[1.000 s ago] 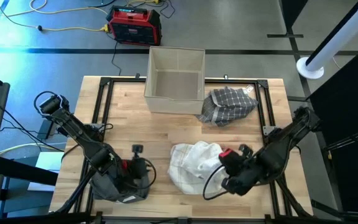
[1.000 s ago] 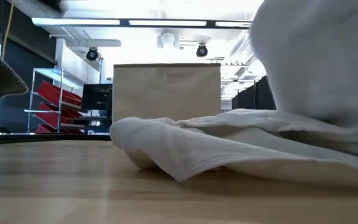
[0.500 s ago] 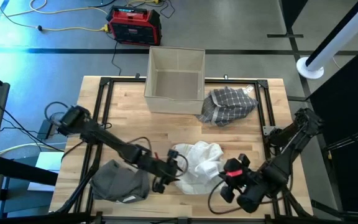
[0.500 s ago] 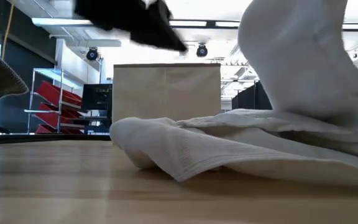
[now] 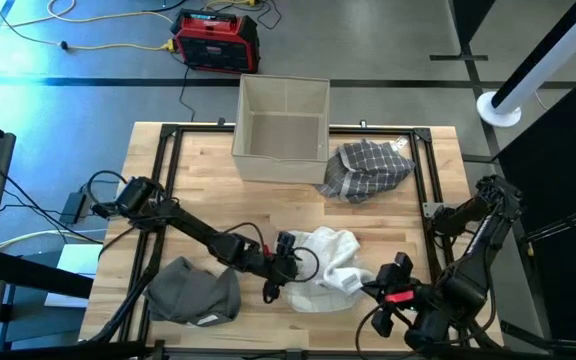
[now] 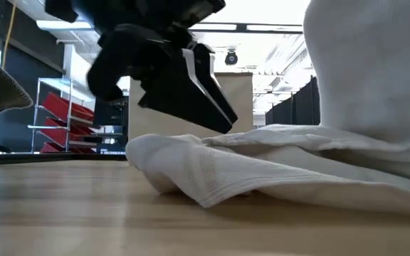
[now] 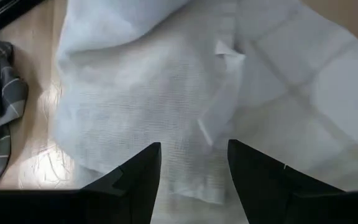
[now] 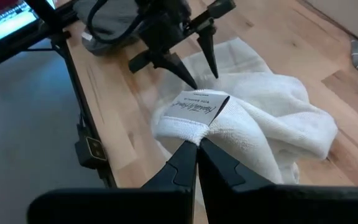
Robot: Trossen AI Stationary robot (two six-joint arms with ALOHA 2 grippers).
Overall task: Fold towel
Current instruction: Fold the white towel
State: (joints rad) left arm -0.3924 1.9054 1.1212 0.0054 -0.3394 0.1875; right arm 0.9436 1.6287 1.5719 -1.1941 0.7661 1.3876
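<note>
A crumpled white towel (image 5: 326, 262) lies at the table's near middle. My right gripper (image 8: 197, 147) is shut on it and holds one part raised (image 6: 365, 67). My left gripper (image 5: 286, 264) reaches in from the left and stands open, slanting down just above the towel's left part (image 7: 166, 106). One of its fingers is on either side of a ridge of cloth. Both open fingers (image 8: 166, 65) show beyond the towel's label (image 8: 197, 107), and in the low view the gripper (image 6: 191, 92) hangs over the towel's left end (image 6: 176, 160). My right gripper pinches the towel's hemmed edge (image 8: 185, 129) between its two fingers, right beside the sewn-in label. The fingers come from the table's near right side, slanting down. That edge is lifted and folded over, and the towel's other parts (image 8: 278, 118) lie slack on the table.
A grey towel (image 5: 193, 293) lies heaped at the near left. A checked grey cloth (image 5: 368, 166) lies at the far right, next to an open beige box (image 5: 282, 117) at the far edge. A black frame (image 5: 168, 150) rims the tabletop.
My left gripper has let go of the grey towel at the near left, swung toward the table's right and come down over the white towel's left part. The grey towel stays heaped. My right gripper has drawn the towel's held edge toward the near edge.
</note>
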